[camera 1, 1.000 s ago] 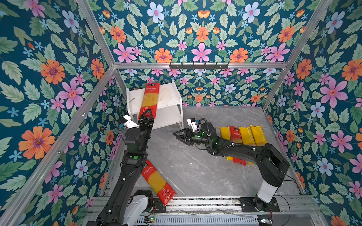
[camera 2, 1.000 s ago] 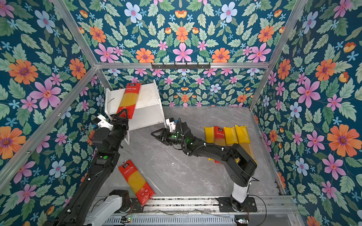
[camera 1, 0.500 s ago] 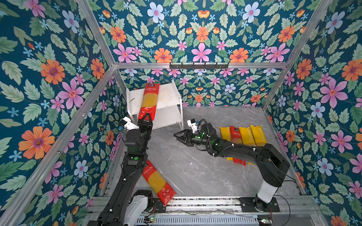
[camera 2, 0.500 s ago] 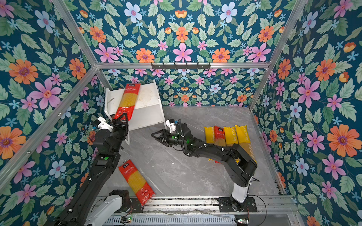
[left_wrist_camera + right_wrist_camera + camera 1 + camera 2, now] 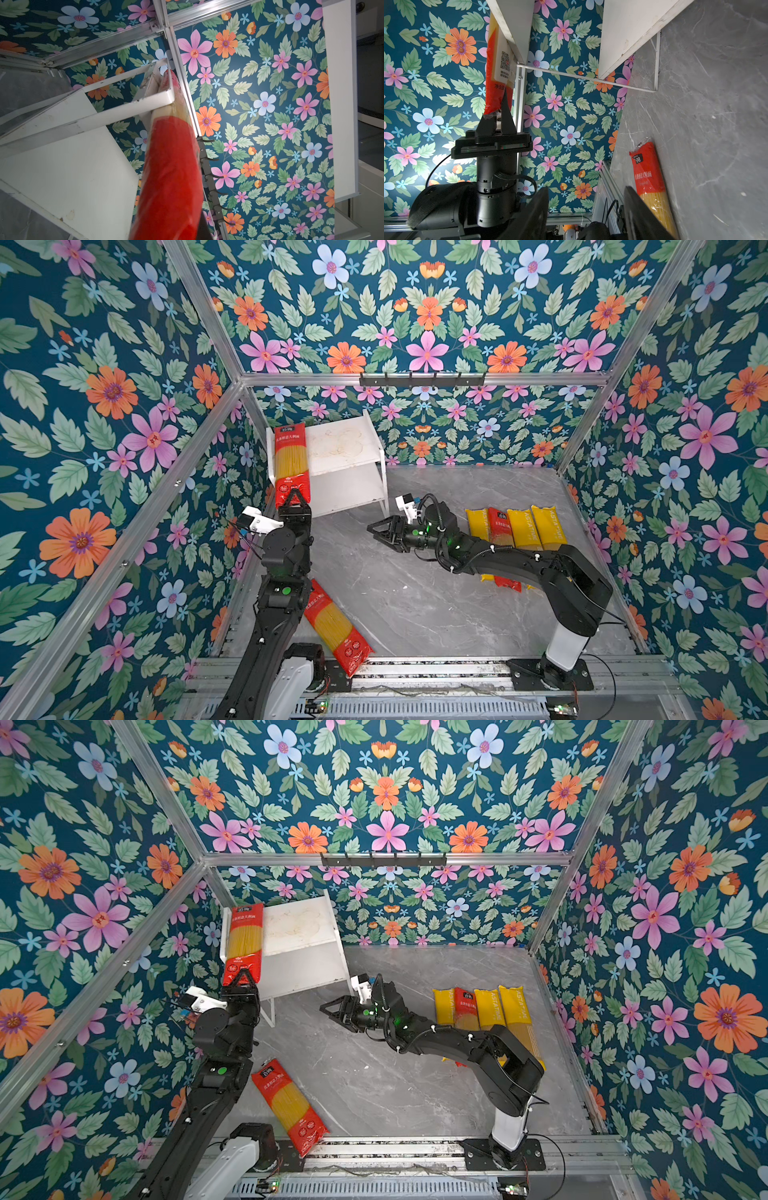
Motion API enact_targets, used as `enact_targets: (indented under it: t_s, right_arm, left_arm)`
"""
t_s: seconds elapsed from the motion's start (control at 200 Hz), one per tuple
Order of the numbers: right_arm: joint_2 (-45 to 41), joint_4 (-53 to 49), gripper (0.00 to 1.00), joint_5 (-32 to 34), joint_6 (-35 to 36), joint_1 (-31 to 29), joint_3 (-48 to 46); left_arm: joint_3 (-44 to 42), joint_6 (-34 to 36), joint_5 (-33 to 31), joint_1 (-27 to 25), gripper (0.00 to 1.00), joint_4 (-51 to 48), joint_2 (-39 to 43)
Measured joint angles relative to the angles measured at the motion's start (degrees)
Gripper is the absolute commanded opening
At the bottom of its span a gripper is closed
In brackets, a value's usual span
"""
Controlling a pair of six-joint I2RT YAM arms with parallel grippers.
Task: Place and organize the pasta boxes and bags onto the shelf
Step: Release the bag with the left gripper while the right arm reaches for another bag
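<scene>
The left gripper (image 5: 294, 498) has its fingers (image 5: 507, 112) pinched shut on the near end of a red bag (image 5: 291, 460). The bag stretches away from them along the top of the shelf (image 5: 345, 443). The right gripper (image 5: 374, 533) hangs spread and empty, with the shelf's front leg near its fingertips.

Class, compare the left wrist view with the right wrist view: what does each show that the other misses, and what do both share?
Left wrist only: the black hook rail on the wall. Right wrist only: the left gripper, shut, and a floor bag, also red-ended. Both: the white shelf and the red-ended bag lying on its top.
</scene>
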State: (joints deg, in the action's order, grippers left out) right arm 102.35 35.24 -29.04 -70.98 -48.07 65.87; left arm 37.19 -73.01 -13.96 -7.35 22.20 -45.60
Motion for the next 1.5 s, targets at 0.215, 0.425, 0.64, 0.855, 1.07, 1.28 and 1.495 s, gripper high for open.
enact_targets:
  t_s: [0.215, 0.425, 0.64, 0.855, 1.07, 1.28, 1.495]
  right_arm:
    - [0.7, -0.4, 0.58, -0.1, 0.0, -0.3, 0.5]
    - [0.3, -1.0, 0.58, -0.4, 0.1, -0.3, 0.1]
    - [1.1, -1.6, 0.58, -0.4, 0.9, -0.4, 0.1]
    - [2.5, -8.3, 0.58, -2.1, 5.4, -2.4, -1.6]
    - [5.8, -24.3, 0.58, -3.3, 16.9, -7.9, 3.0]
    - [13.8, -40.7, 0.55, -2.9, 28.5, -14.8, 13.8]
    - [22.4, -50.5, 0.53, -2.9, 33.7, -18.0, 23.5]
  left_arm:
    - [1.9, -0.5, -2.3, -0.9, 0.00, 3.4, -5.7]
    - [2.7, -0.4, -4.7, -2.3, 0.00, 3.7, -6.7]
    - [1.1, -0.2, -4.7, -2.5, 0.42, 3.9, -4.9]
    - [3.7, 2.7, -2.0, -2.5, 0.62, -4.3, -0.4]
    - [7.7, 8.5, 2.7, -2.5, 0.67, -22.3, 4.3]
    - [7.8, 15.2, 7.0, -2.5, 0.69, -33.4, 7.7]
    - [6.6, 19.9, 10.8, -2.5, 0.70, -36.8, 8.9]
